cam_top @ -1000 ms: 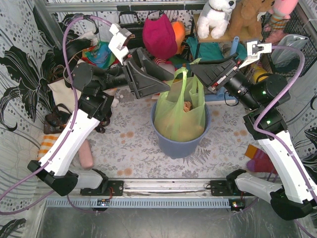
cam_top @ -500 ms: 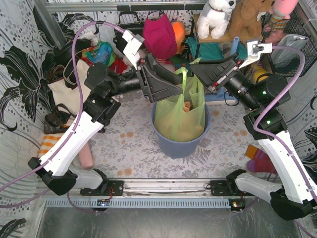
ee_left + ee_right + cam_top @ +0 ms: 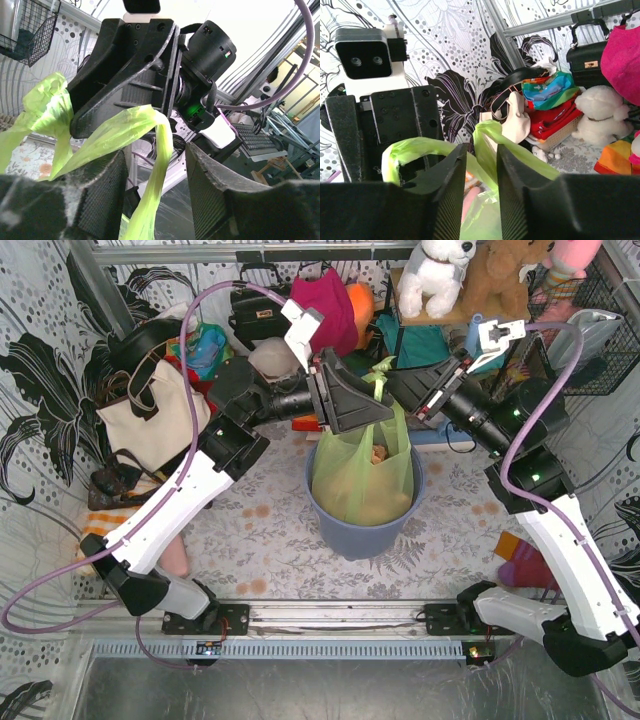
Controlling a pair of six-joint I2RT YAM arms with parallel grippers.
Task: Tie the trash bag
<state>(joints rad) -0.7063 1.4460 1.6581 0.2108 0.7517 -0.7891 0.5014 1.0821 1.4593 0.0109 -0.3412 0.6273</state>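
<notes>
The light-green trash bag (image 3: 360,475) sits in the round blue-grey bin (image 3: 350,535), with tan paper (image 3: 377,455) showing inside. Its handles (image 3: 380,372) are pulled up above the bin. My left gripper (image 3: 378,408) and right gripper (image 3: 398,383) meet tip to tip at the handles. In the left wrist view my left gripper (image 3: 155,190) is open, and a handle strip (image 3: 161,150) runs loosely between its jaws. In the right wrist view my right gripper (image 3: 481,170) has its jaws a little apart, with a handle (image 3: 487,135) standing in the gap and another loop (image 3: 410,147) around one finger.
A cream tote bag (image 3: 150,425) stands at the left. A black handbag (image 3: 255,310), a magenta bag (image 3: 325,310) and plush toys (image 3: 435,270) line the back. A wire basket (image 3: 600,330) hangs at the right. Striped cloth (image 3: 525,560) lies on the floor at the left.
My left arm has swung right and down, bringing its gripper to the bag handles against the right gripper. The right gripper has shifted slightly left and down, and the handles have risen.
</notes>
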